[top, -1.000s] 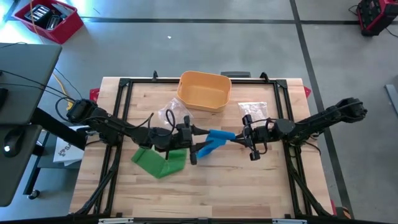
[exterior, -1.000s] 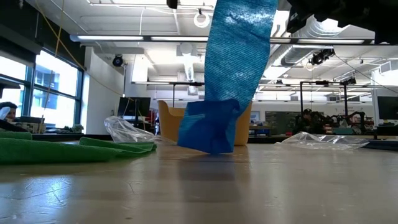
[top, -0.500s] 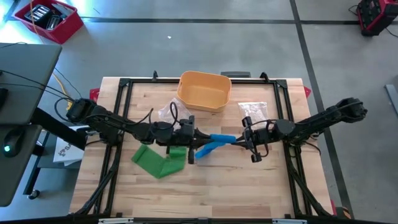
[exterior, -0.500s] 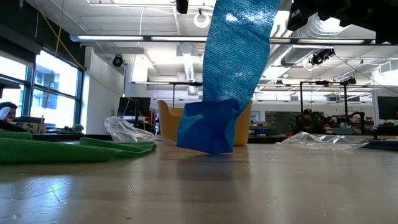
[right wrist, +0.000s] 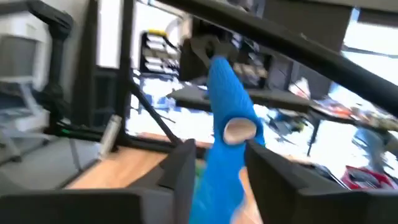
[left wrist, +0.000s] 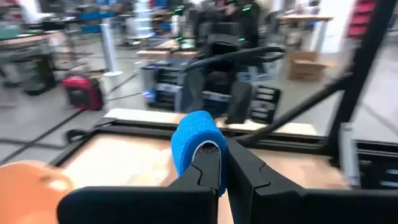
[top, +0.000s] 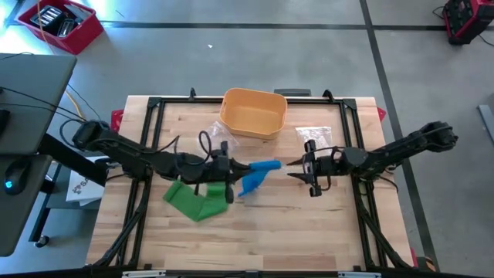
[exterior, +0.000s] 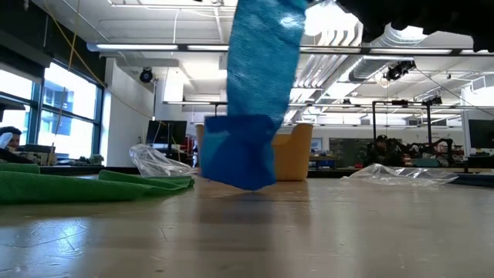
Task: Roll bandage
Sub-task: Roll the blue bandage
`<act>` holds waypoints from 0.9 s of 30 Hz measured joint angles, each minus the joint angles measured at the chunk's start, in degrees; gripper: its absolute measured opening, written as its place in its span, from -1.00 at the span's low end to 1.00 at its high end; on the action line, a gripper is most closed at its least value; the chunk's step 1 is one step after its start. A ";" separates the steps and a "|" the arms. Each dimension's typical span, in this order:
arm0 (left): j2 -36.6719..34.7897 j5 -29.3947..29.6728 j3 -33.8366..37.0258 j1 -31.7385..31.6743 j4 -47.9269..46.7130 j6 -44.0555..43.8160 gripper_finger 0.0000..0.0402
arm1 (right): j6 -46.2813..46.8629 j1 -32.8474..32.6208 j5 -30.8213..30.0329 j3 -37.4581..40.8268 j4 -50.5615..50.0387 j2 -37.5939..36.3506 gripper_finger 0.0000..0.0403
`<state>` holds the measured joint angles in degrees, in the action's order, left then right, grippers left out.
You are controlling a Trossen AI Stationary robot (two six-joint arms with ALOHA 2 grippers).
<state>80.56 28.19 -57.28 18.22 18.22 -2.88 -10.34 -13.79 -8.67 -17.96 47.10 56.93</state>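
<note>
Bandage [top: 258, 174] hangs over the table's middle, its rolled end pinched in the shut jaws of the left gripper [top: 231, 171], its loose blue tail drooping short of the wood. Its long axis runs across the table, from the left gripper toward the right gripper [top: 293, 168], which sits just beside the roll's far end with fingers parted and nothing between them. Of the 2 arms, the left alone has hold; the roll's open core [right wrist: 239, 129] faces straight into the right jaws' gap.
</note>
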 joint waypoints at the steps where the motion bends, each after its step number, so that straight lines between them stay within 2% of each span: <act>1: -0.76 1.47 0.00 0.46 -0.79 0.03 -0.99 | -0.01 -0.47 -1.61 0.00 -1.60 -0.85 -0.23; 4: -2.55 3.35 0.00 0.91 -2.98 1.05 -0.99 | 0.32 -3.14 -4.08 0.00 -6.23 -2.63 -0.11; 9: -1.84 4.57 1.66 -2.04 -4.68 0.44 -0.99 | 4.79 -8.74 -8.67 -0.02 -13.36 -0.68 -0.08; 14: 2.57 -0.98 3.19 -4.42 4.88 -1.47 -0.99 | 8.44 -13.85 -9.09 -0.56 -18.43 2.29 -0.08; 18: 7.40 -4.82 1.39 -3.90 15.12 -2.47 -0.99 | 14.51 -17.98 -13.15 -9.68 -39.90 1.53 -0.08; 22: 10.46 -9.09 -3.39 -1.69 17.92 -1.28 -0.99 | 23.95 -21.76 -16.00 -22.73 -63.94 2.08 -0.08; 24: 10.82 -8.22 -5.56 -0.60 14.62 1.90 -0.99 | 29.83 -23.34 -16.11 -28.45 -71.49 2.61 -0.08; 27: 10.87 -0.99 -6.33 -0.13 7.79 4.46 -0.99 | 36.60 -24.79 -16.14 -34.02 -78.51 3.53 -0.08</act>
<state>91.43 27.20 -63.61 18.09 26.02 1.58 26.25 -38.57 -24.81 -51.98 -31.41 60.46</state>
